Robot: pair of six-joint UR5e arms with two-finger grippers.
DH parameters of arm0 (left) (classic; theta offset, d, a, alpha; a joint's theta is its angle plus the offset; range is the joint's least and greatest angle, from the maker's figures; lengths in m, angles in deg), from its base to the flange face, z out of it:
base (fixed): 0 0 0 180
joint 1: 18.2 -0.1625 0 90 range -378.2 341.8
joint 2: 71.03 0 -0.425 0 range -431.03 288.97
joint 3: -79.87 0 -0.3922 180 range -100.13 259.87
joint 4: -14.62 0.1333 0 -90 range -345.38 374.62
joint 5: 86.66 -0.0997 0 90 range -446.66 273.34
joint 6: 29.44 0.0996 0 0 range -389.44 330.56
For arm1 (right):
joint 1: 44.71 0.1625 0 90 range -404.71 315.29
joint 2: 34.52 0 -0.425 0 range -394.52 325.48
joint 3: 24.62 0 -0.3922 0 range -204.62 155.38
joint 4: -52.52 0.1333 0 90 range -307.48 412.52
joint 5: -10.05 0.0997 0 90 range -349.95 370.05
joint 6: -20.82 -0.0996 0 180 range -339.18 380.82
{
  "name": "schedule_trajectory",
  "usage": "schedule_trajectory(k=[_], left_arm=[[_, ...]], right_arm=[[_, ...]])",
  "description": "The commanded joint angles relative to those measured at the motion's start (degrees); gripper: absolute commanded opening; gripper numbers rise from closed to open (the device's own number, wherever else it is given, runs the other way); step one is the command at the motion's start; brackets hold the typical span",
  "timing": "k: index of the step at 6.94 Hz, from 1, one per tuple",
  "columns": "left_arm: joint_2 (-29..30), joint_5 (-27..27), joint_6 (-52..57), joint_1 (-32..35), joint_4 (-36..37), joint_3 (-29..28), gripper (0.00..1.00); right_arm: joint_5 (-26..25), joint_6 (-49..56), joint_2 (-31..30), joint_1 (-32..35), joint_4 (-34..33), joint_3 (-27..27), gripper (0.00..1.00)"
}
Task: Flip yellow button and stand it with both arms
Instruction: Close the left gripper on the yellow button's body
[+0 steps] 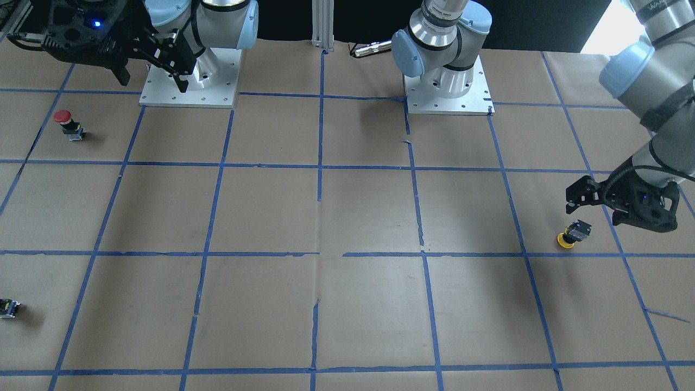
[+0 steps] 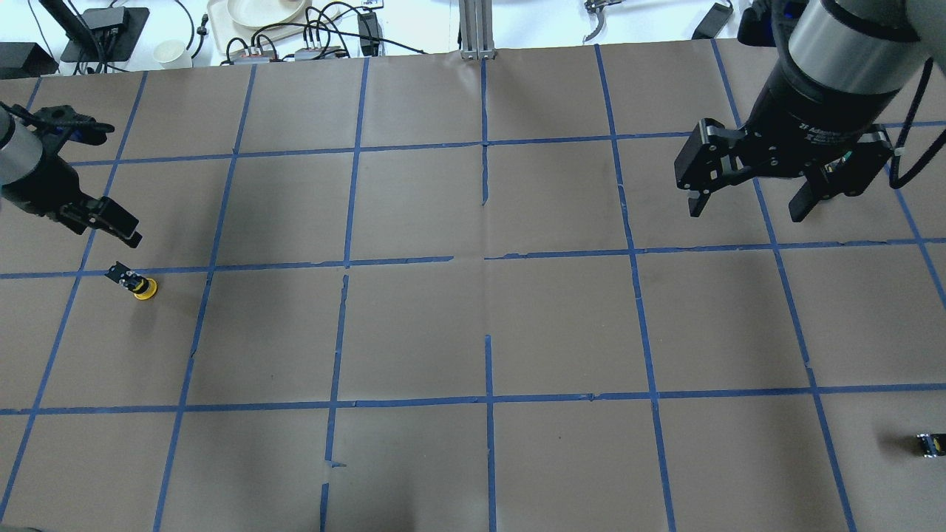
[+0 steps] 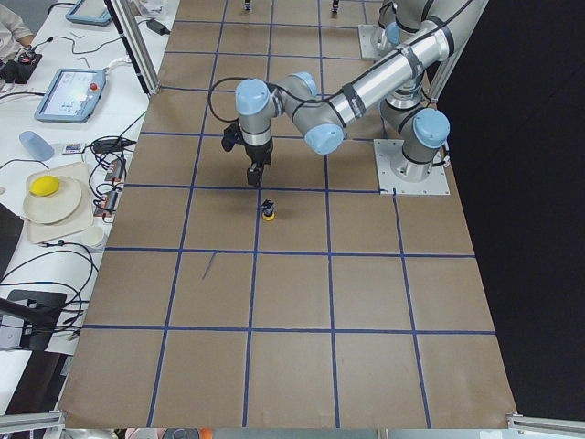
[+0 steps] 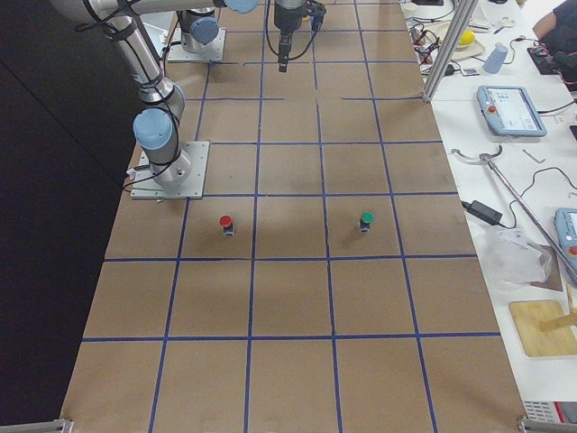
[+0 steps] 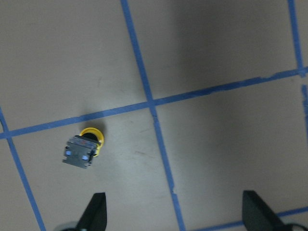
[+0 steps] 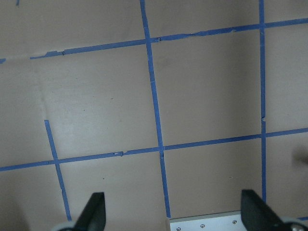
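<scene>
The yellow button (image 1: 570,234) rests with its yellow cap down on the brown paper and its grey-black base up and tilted. It also shows in the overhead view (image 2: 137,283), the exterior left view (image 3: 268,210) and the left wrist view (image 5: 83,148). My left gripper (image 2: 122,185) is open and empty and hovers a little way from the button, apart from it; the left wrist view shows it too (image 5: 175,214). My right gripper (image 2: 746,213) is open and empty, held high near its own base (image 1: 152,82), far from the button.
A red-capped button (image 1: 68,124) stands near the right arm's side. A green-capped button (image 4: 366,219) stands beside the red one. Two arm base plates (image 1: 190,87) sit at the robot's edge.
</scene>
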Motion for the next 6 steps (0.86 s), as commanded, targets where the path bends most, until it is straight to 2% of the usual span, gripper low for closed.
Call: schedule_trajectory(k=[1, 3, 4, 5, 6], left_arm=[[4.99, 0.14, 12.53, -3.81, 6.36, 1.78, 1.00], [4.74, 0.40, 13.02, -4.18, 7.68, 6.43, 0.98], [5.35, 0.14, 13.11, -4.19, 12.04, 6.88, 0.92], [5.88, 0.05, 12.93, -4.10, 14.08, 7.24, 0.75], [5.36, 0.05, 12.93, -3.92, 14.02, 7.15, 0.43]], right_arm=[[0.04, 0.03, 0.04, 0.00, -0.13, 0.00, 1.00], [-0.05, 0.03, 0.04, 0.00, -0.04, 0.09, 1.00], [-0.04, 0.03, 0.04, 0.00, -0.04, 0.09, 1.00], [-0.13, 0.03, -0.05, 0.00, -0.04, 0.00, 1.00], [-0.48, 0.03, 0.04, 0.00, 0.05, 0.09, 1.00]])
